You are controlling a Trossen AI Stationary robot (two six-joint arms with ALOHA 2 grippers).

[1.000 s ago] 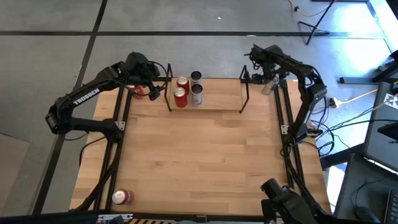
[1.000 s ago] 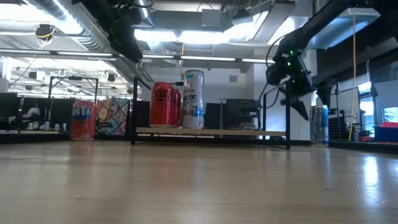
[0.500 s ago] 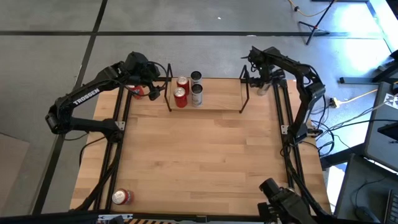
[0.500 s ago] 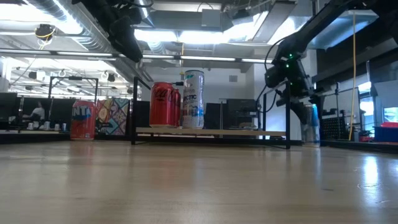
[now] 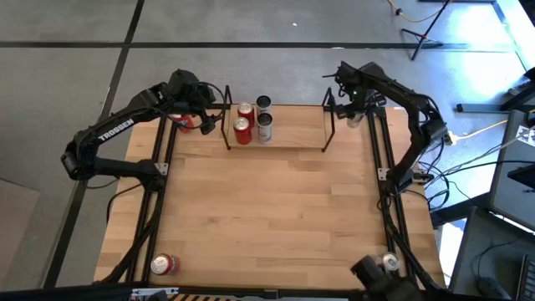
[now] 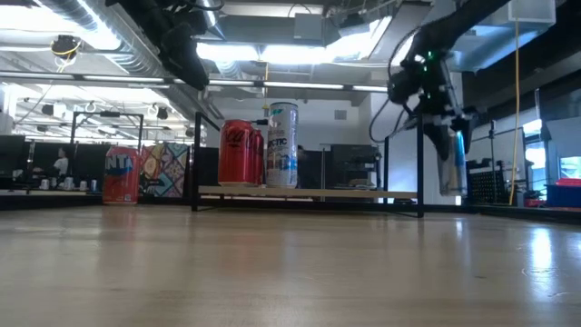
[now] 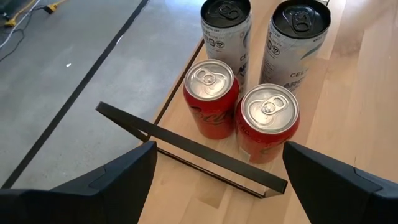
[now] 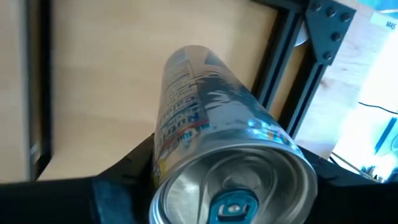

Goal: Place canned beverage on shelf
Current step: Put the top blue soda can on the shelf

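The shelf (image 5: 288,127) stands at the table's far edge. It carries two red cans (image 7: 239,121) and two slim pale cans (image 7: 261,37) at its left end. My left gripper (image 7: 217,180) is open and empty, above the shelf's left wire frame (image 7: 186,149). My right gripper (image 5: 354,107) is shut on a slim silver-blue can (image 6: 451,162) just beyond the shelf's right frame (image 5: 328,117). The can also shows in the right wrist view (image 8: 199,106). My right gripper pinches the silver-blue can's side wall just below its top rim (image 8: 168,168) between its two fingers (image 8: 124,171). The fingers come from above, pointing down. The can hangs about upright below them, its bottom (image 6: 451,193) lifted clear of the table.
An orange can (image 6: 120,174) stands on the table to the left of the shelf, behind my left arm. A red can (image 5: 164,264) stands near the table's near left corner, and another can (image 5: 389,262) at the near right. The shelf's right half is bare.
My right gripper has come down beside the silver-blue can, which stood on the table to the right of the shelf. It has taken hold of the can near its top and lifted it clear of the table, shifting it slightly toward the shelf.
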